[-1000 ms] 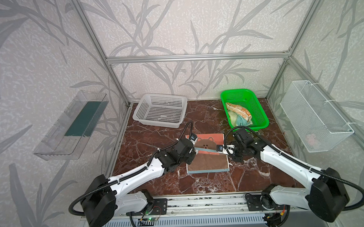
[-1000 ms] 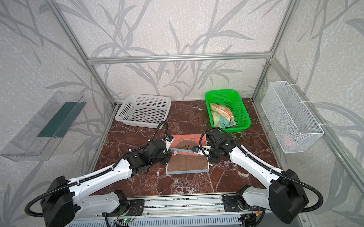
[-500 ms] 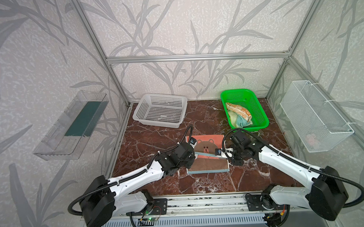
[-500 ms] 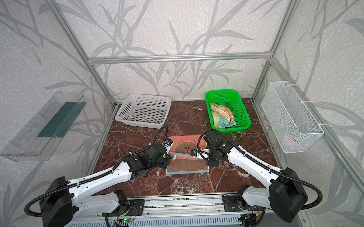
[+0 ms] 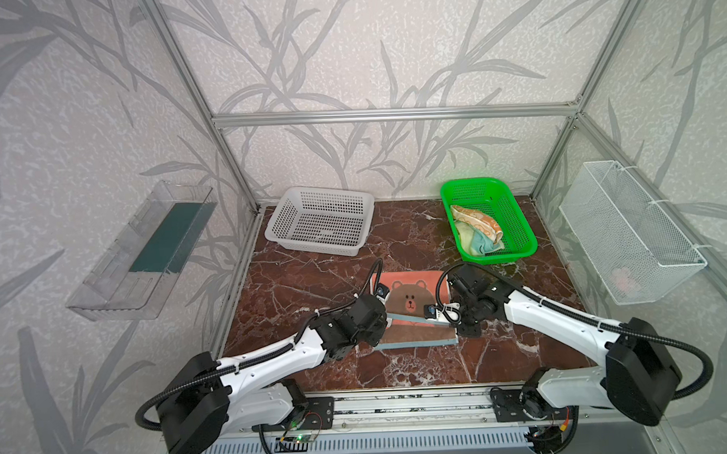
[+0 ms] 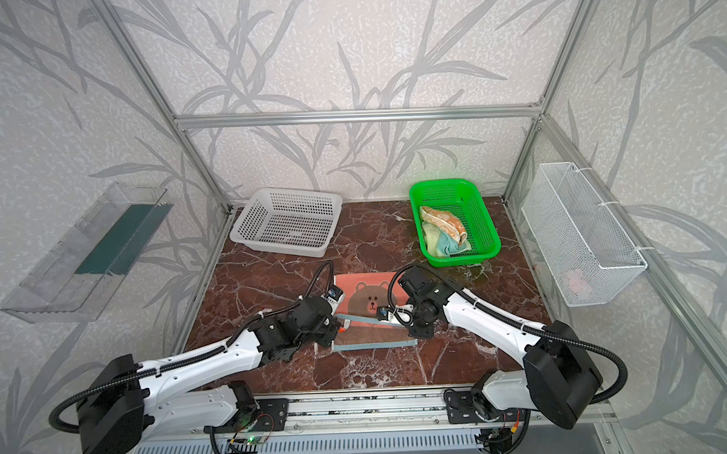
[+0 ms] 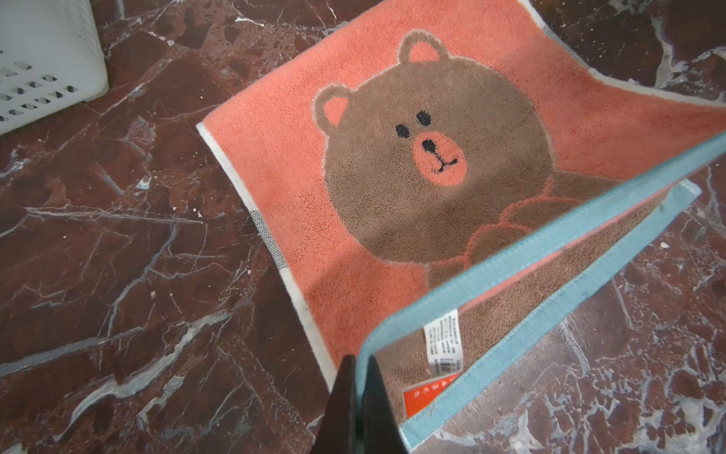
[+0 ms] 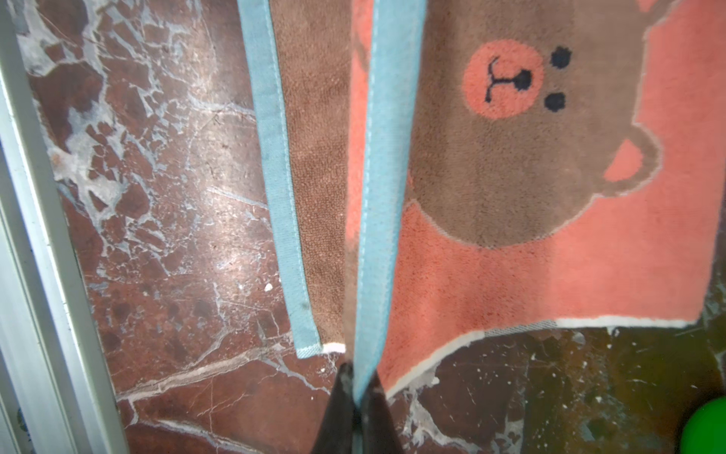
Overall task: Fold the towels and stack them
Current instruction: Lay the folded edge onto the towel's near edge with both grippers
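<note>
A salmon-pink towel with a brown bear (image 5: 412,295) (image 6: 370,294) lies mid-table. Its near edge, bound in light blue, is lifted and stretched between my two grippers, brown underside showing. My left gripper (image 7: 359,365) (image 5: 386,318) is shut on one blue corner, beside a white and orange label (image 7: 442,346). My right gripper (image 8: 359,373) (image 5: 450,320) is shut on the other blue corner. The bear's face (image 7: 428,153) (image 8: 506,82) lies flat beyond the raised edge. An orange towel (image 5: 478,220) and a pale yellow towel with blue (image 5: 476,240) sit crumpled in the green basket (image 5: 518,231).
A white perforated basket (image 5: 284,208) stands at the back left. On the right wall hangs a wire basket (image 5: 628,231), and on the left wall a clear shelf (image 5: 146,252). An aluminium rail (image 5: 401,395) runs along the table's front.
Both grippers have moved toward the table's front with the blue edge still held. More of the bear's face shows now.
</note>
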You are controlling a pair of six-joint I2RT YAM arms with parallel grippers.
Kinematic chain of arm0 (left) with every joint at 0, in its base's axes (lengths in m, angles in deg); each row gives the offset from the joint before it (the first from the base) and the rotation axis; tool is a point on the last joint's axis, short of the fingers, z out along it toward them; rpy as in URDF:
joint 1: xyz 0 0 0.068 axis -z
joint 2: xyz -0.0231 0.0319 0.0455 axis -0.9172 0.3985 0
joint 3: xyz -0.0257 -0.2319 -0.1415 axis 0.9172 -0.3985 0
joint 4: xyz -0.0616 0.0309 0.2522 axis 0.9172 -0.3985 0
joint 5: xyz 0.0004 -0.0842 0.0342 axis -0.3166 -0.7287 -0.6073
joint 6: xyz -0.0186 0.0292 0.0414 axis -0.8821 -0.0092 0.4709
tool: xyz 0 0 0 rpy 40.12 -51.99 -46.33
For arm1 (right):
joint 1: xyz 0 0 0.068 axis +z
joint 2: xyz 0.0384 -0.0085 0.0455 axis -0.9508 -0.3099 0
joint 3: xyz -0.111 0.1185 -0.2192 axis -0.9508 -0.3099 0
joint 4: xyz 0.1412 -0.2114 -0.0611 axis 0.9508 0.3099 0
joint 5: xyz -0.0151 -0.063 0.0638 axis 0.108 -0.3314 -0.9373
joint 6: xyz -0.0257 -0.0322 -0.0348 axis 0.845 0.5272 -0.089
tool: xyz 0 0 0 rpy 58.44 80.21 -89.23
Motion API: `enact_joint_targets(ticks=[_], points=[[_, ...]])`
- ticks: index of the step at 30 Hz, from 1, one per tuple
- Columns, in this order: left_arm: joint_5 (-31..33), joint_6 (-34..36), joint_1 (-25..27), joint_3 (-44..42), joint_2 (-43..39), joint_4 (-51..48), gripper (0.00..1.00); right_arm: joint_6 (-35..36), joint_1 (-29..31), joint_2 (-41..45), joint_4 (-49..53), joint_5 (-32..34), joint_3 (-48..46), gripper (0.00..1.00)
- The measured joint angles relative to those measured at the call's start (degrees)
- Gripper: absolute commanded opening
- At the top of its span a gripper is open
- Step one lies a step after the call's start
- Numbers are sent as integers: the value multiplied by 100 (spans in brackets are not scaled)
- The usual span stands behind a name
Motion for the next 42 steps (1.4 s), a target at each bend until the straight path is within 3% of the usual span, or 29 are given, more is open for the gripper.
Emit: enact_joint_targets(ticks=[16,24,27,42], points=[[-459,-101,20,-33,544,111,3,-50,63,-581,-7,-2,-7,9],[-699,-208,68,-63,503,42,28,-70,98,-717,24,22,-7,14],[-754,-243,87,-81,376,-66,32,-90,125,-796,48,57,-7,16],[-780,-323,160,-96,-50,-313,34,-280,415,-839,428,258,-2,27]])
